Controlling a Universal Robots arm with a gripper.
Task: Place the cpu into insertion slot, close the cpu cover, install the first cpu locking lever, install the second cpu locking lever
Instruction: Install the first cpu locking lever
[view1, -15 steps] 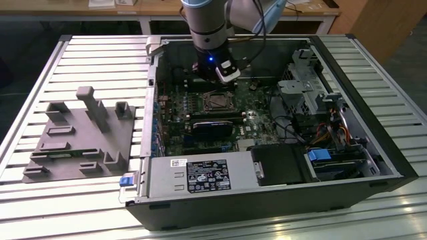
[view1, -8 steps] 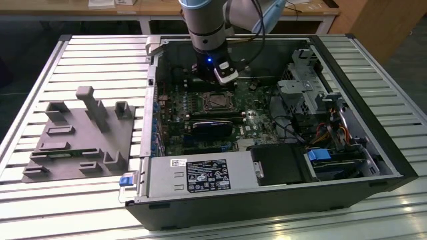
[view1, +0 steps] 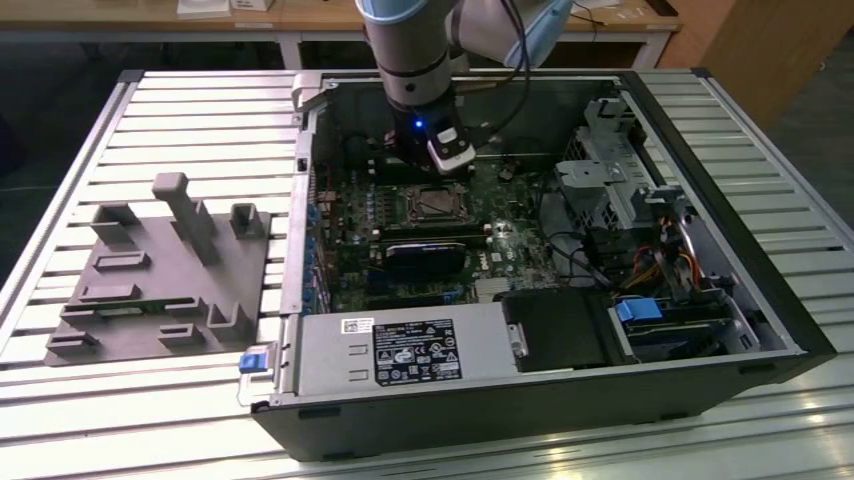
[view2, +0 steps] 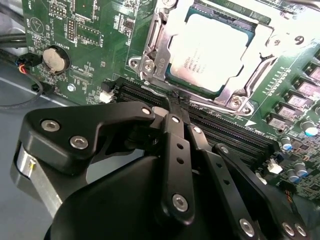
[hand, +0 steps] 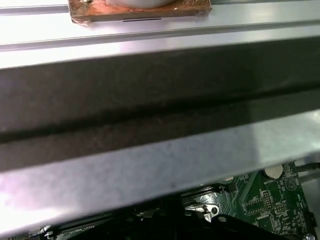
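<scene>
Open PC case (view1: 747, 300) on slatted table (view1: 160, 120); grey fixture (view1: 154, 270) at the exterior view's left. Arm (view1: 414, 60) reaches in from the far side. Gripper (view2: 172, 107) fingers pressed together, holding nothing, tip at the slot's (view2: 150, 60) edge. Cpu (view2: 210, 50) seated in slot, cover (view2: 270, 35) down over it. Levers hard to make out; gripper body hides the near board.

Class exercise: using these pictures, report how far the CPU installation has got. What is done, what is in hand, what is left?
Done: the cpu sits in the insertion slot with the cpu cover closed over its edges. In hand: the gripper, fingers together and empty, is at the cover's edge. Left: I cannot tell whether either locking lever is latched.
</scene>
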